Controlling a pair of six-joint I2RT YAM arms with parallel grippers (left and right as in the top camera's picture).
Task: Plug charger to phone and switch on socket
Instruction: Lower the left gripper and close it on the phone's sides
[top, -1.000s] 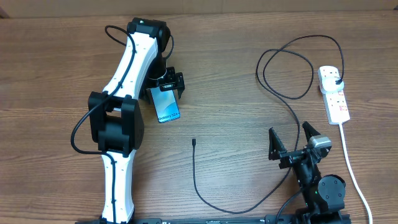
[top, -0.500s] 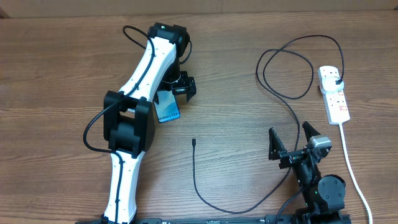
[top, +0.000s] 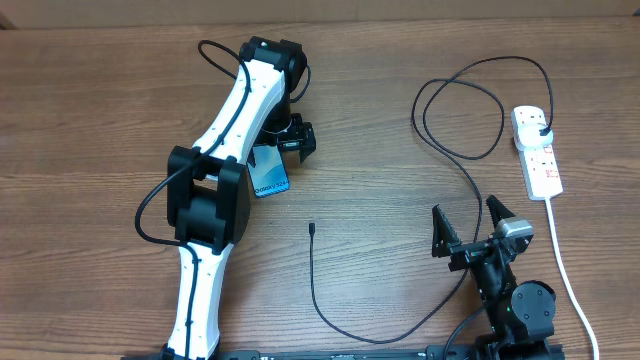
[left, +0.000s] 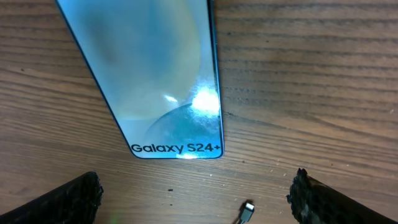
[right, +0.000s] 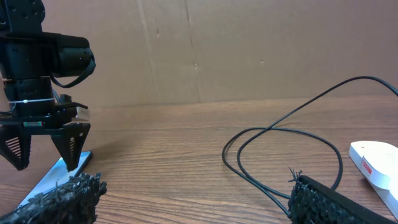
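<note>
One phone (top: 270, 178) flat on wooden table (top: 90, 90), screen lit, far end under left gripper (top: 286, 147). Fingers spread wide, holding nothing.
One charger (top: 312, 280): cable loops over table, connector tip (top: 312, 229) free, near phone, not touching.
One socket (top: 545, 172), two outlets: far outlet holds plug (top: 541, 124); switch position too small to tell.
Right gripper (top: 468, 226) spread wide, empty, beside cable.

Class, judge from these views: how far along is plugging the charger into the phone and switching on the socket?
Done: the charger's plug sits in the socket. In hand: the open left claw hovers over the phone, holding nothing; the right claw rests open. Left: the connector tip lies loose on the table, apart from the phone; whether the socket is on is too small to read.
</note>
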